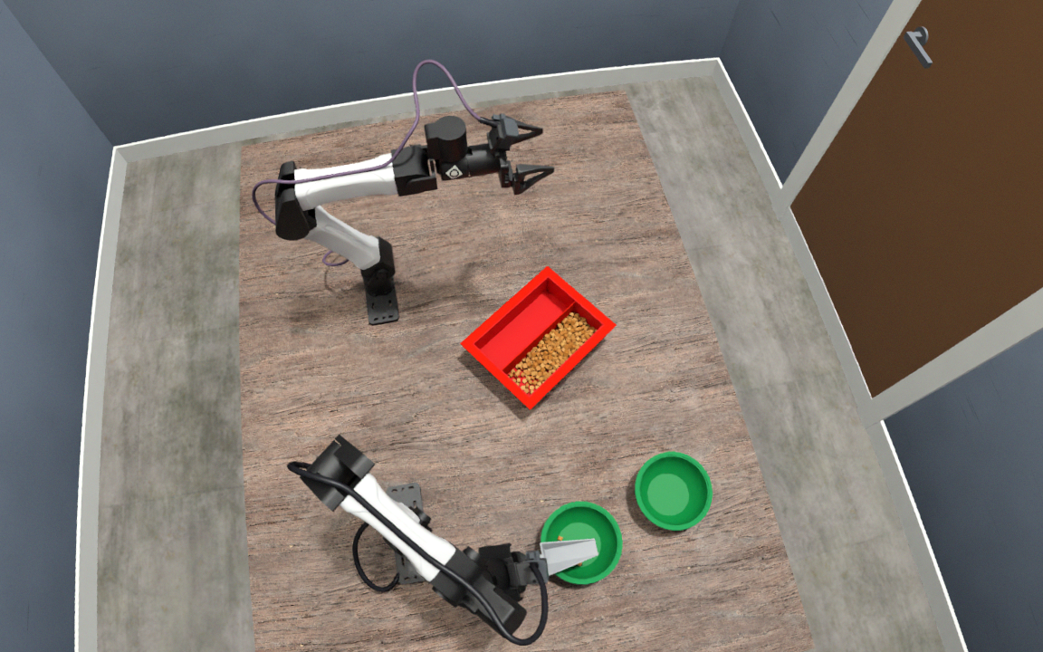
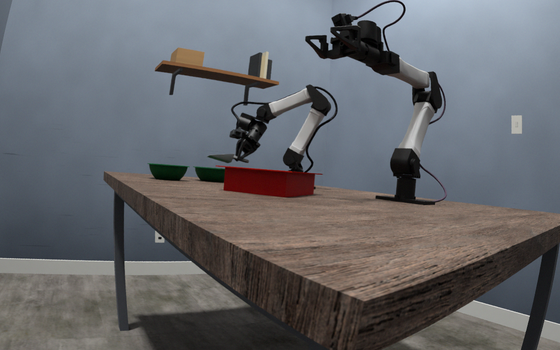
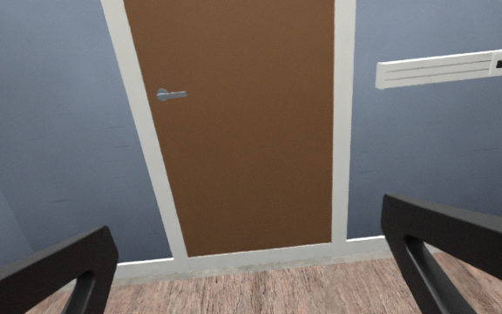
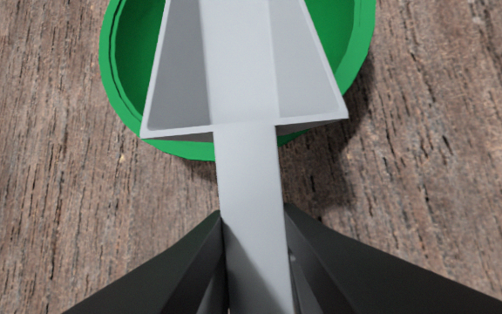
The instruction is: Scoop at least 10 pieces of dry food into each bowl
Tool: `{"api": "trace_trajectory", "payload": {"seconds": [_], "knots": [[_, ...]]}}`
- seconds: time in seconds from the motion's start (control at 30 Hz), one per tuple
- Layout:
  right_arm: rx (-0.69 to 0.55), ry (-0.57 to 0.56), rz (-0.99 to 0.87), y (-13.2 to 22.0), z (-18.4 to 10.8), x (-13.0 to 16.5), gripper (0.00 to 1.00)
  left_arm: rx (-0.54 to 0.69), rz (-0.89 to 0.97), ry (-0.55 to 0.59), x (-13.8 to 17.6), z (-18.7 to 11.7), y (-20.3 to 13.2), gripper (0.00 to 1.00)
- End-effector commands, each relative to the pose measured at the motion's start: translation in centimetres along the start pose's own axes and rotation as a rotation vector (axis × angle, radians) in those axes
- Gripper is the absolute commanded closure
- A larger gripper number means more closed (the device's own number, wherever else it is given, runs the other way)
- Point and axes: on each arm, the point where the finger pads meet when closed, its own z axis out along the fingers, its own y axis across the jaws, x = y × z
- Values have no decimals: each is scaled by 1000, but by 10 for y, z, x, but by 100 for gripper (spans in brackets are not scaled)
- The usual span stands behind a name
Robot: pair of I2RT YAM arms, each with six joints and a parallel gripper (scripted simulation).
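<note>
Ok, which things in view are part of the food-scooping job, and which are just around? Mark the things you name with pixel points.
Part of the job:
- scoop [image 1: 568,555] [image 4: 244,83]
- red box [image 1: 496,366] [image 2: 255,182]
- dry food [image 1: 553,352]
- two green bowls [image 1: 673,524] [image 1: 582,578]
- table [image 1: 330,388] [image 2: 317,243]

Just around:
- wall shelf [image 2: 218,75]
- cardboard-coloured box [image 2: 187,57]
- books [image 2: 254,65]
- door [image 1: 954,186] [image 3: 242,131]

Door [image 1: 971,186] [image 3: 247,131], brown, white-framed, lever handle [image 1: 920,48] [image 3: 171,94]. Wall shelf [image 2: 217,75], wooden, bearing tan box [image 2: 187,57] and upright books [image 2: 259,65].

wooden table [image 1: 444,421] [image 2: 273,226] [image 3: 268,288] [image 4: 50,218]: red box [image 1: 496,375] [image 2: 253,182], two green bowls [image 1: 673,525] [image 2: 167,172] [image 4: 107,65], both arm bases [image 1: 382,314] [image 2: 384,198]
</note>
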Motion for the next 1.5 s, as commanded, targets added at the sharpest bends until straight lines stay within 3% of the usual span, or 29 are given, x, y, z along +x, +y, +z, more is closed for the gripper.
{"api": "trace_trajectory", "payload": {"seconds": [0.0, 0.17, 0.7, 1.47], "knots": [[2, -44, -36, -1, -5, -23, 100, 0, -1, -26, -11, -3, 0, 0], [1, 13, -16, 3, -2, -19, 100, 0, -1, -26, -11, -3, 0, 0], [-60, 213, -76, 63, 19, -47, 100, 0, -1, -26, -11, -3, 0, 0], [-76, 401, -284, 186, 40, -69, 100, 0, -1, -26, -11, -3, 0, 0]]}}
